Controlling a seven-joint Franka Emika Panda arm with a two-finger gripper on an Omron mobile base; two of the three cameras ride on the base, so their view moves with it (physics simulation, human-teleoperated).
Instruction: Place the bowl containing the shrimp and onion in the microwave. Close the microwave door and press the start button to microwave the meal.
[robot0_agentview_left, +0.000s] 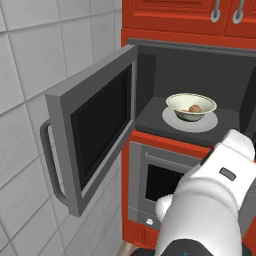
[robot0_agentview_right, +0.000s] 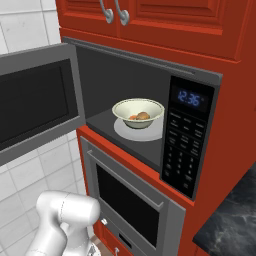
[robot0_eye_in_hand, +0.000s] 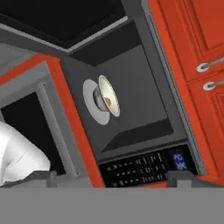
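**kitchenbot_fan:** Ok, what's hard to see here? Nearest stuff first.

**panda_watcher:** In the hand view the two dark fingers (robot0_eye_in_hand: 43, 177) barely poke up at 6 o'clock, so only their tips are visible. They sit far apart, spread wide, nothing between them and nothing touched. The white arm (robot0_agentview_left: 210, 200) blocks the 5 o'clock corner of the left base view and hides part of the lower oven (robot0_agentview_right: 132, 200) with its bar handle.

**kitchenbot_fan:** And the door?

**panda_watcher:** The microwave door (robot0_agentview_left: 92, 127) is swung out wide toward 9 o'clock, and its vertical handle (robot0_agentview_left: 47, 165) sits close to the tiled wall (robot0_agentview_left: 25, 75). In the right base view the door gets cut off at the left edge. The opening of the microwave (robot0_agentview_right: 145, 70) is clear across its whole front edge.

**kitchenbot_fan:** Where's the food?

**panda_watcher:** The bowl (robot0_agentview_right: 138, 113) stands upright on the pale turntable (robot0_agentview_right: 127, 132) inside the cavity, roughly centred, well apart from the side walls. The onion (robot0_agentview_left: 195, 108) shows as a tan lump over the rim. The shrimp (robot0_agentview_right: 132, 117) is just an orange sliver beside it, too small to make out its shape. The keypad (robot0_agentview_right: 182, 145) sits at 3 o'clock of the cavity, its buttons too blurry to read. Red cabinets (robot0_agentview_right: 175, 20) hang above.
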